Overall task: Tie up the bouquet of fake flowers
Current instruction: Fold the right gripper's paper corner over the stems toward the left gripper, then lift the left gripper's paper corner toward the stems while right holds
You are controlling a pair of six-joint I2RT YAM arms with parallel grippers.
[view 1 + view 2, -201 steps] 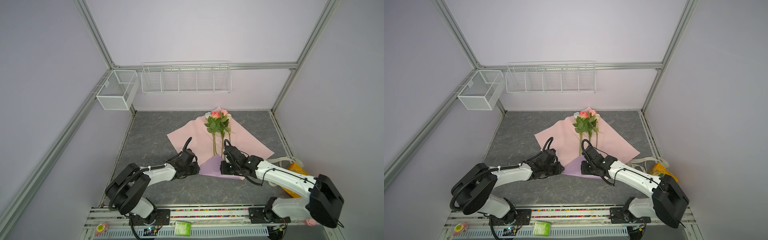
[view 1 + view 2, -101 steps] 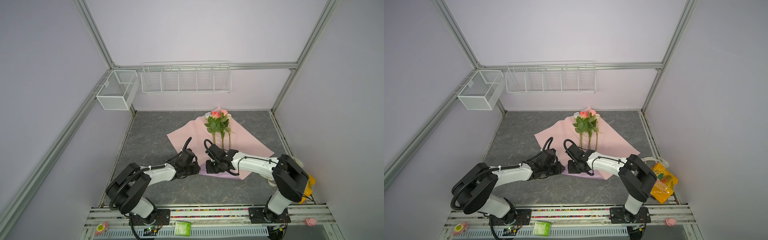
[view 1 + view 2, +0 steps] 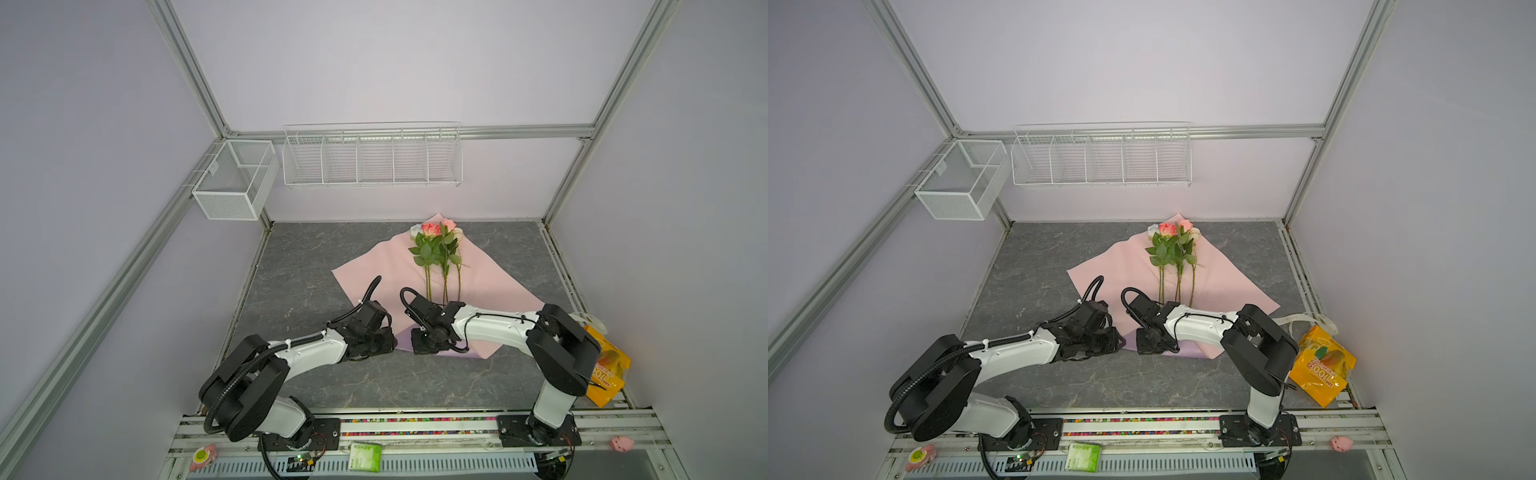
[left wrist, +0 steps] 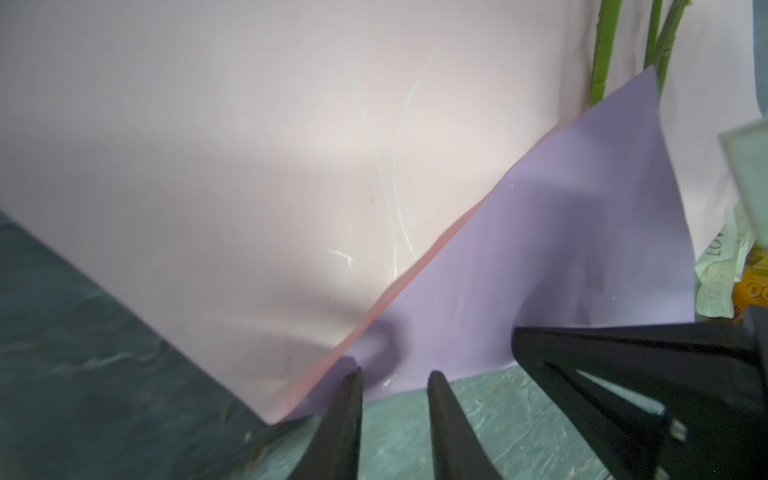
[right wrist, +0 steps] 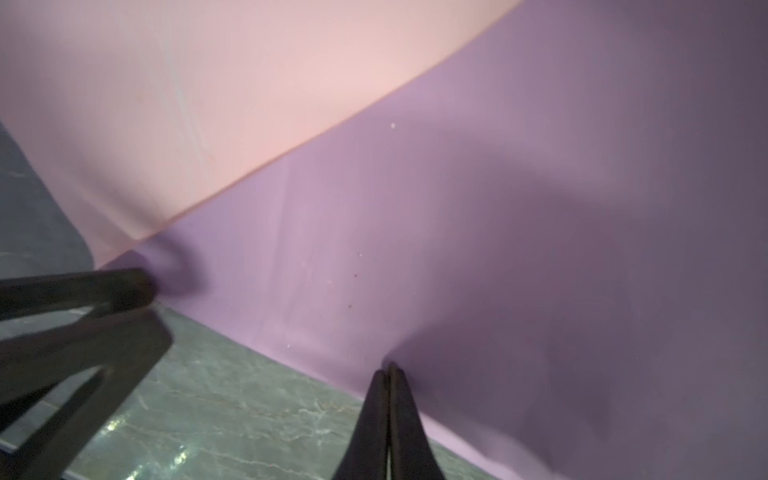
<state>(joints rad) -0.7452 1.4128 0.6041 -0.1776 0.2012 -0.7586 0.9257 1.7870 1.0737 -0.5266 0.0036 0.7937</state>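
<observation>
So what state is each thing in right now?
Bouquet of fake flowers, roses on green stems: untied, lying on the paper.
Pink paper sheet: spread flat, near corner folded over, lilac side up.
Left gripper: open.
Right gripper: shut on the fold's edge.
Cream lettered ribbon: loose, unused.

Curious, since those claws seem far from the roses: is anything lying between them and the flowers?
Yes. The folded-over lilac flap of the pink paper lies between both grippers and the bouquet of fake flowers, its tip reaching the stem ends. The left gripper, open, and the right gripper, shut, sit at the flap's near edge.
</observation>
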